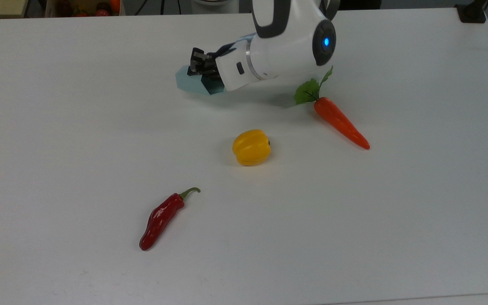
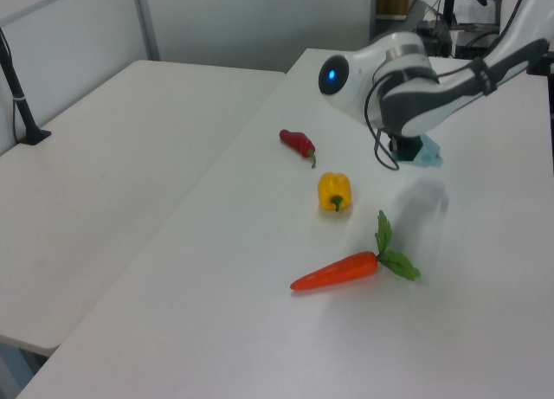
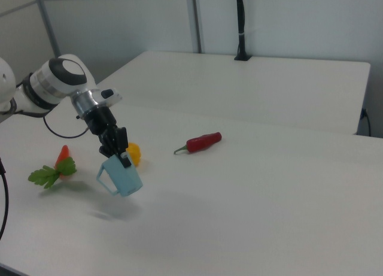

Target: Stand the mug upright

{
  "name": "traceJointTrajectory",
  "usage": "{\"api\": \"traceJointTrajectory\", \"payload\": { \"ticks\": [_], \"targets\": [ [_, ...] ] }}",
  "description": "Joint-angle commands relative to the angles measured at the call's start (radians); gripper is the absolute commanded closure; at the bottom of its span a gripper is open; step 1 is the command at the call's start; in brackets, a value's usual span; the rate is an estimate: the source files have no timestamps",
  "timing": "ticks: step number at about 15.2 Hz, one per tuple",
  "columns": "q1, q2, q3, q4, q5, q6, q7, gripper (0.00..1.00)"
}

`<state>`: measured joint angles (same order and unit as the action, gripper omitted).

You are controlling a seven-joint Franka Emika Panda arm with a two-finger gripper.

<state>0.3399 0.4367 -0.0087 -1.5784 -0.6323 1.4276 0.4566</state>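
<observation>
Mug (image 3: 121, 178) hangs tilted from the jaws, clear of the table (image 3: 251, 192).

top view overhead; side views face opposite.

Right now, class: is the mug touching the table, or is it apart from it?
Apart. In the right view the mug hangs tilted from the tool, with bare table and the mug's shadow below it.
</observation>
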Motion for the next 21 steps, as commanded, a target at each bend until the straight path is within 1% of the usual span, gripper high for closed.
{"api": "traceJointTrajectory", "payload": {
  "ticks": [1,3,5,8,9,12,13,14,15,16,17,19,21],
  "targets": [
    [-0.038,-0.078,0.007,-0.017,0.167,0.190,-0.114,0.95],
    [-0.064,-0.076,0.007,-0.023,0.291,0.281,-0.209,0.95],
    [-0.068,-0.076,0.007,-0.040,0.356,0.341,-0.288,0.95],
    [-0.107,-0.081,0.007,-0.041,0.497,0.401,-0.364,0.95],
    [-0.108,-0.079,0.007,-0.041,0.514,0.410,-0.386,0.95],
    [-0.110,-0.076,0.006,-0.043,0.514,0.433,-0.394,0.94],
    [-0.111,-0.075,0.006,-0.043,0.508,0.435,-0.394,0.87],
    [-0.111,-0.076,0.006,-0.041,0.505,0.432,-0.394,0.74],
    [-0.111,-0.078,0.004,-0.040,0.505,0.424,-0.389,0.49],
    [-0.111,-0.082,0.003,-0.040,0.502,0.421,-0.388,0.31],
    [-0.111,-0.085,0.001,-0.038,0.499,0.416,-0.383,0.00],
    [-0.111,-0.110,-0.001,-0.038,0.479,0.403,-0.383,0.00],
    [-0.116,-0.144,-0.004,-0.038,0.474,0.375,-0.380,0.00]
  ]
}}
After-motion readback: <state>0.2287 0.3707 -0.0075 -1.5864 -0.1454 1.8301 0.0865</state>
